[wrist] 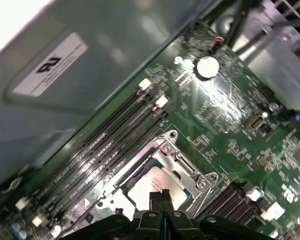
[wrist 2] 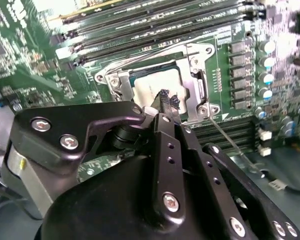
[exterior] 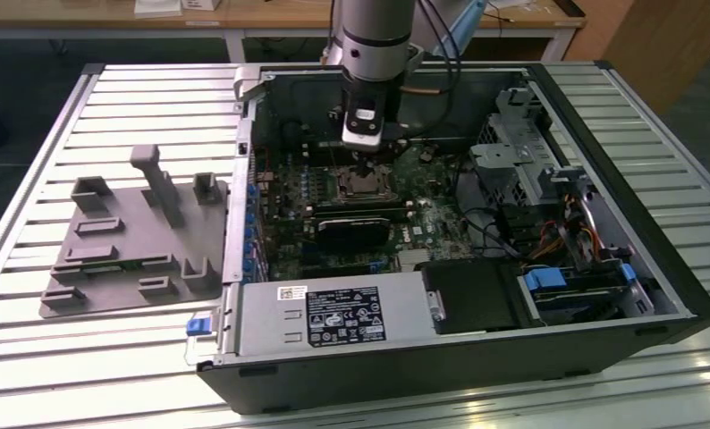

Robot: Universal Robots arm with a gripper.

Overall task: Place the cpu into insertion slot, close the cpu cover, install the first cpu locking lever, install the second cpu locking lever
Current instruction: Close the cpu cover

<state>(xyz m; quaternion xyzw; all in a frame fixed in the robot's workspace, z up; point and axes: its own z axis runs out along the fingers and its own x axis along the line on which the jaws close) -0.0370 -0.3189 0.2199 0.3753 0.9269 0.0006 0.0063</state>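
Note:
The cpu (wrist 2: 149,87) lies in the insertion slot (exterior: 361,183) on the green motherboard, its silver top showing in both wrist views (wrist: 150,185). The cpu cover (wrist 2: 192,85), a silver frame, lies flat around it (wrist: 182,165). A thin wire locking lever (wrist 2: 232,147) slants away from one socket corner, standing free of the board. My gripper (wrist 2: 167,100) hangs straight over the socket with its black fingertips (wrist: 161,196) pressed together and nothing between them. Whether they touch the cover I cannot tell. In the exterior view the gripper (exterior: 365,156) stands just above the socket.
The open computer case (exterior: 641,268) walls in the board. Long black memory slots (wrist: 105,145) run beside the socket. A black heatsink block (exterior: 355,228) sits just in front of it. A grey moulded fixture tray (exterior: 129,241) lies on the slatted table at the exterior view's left.

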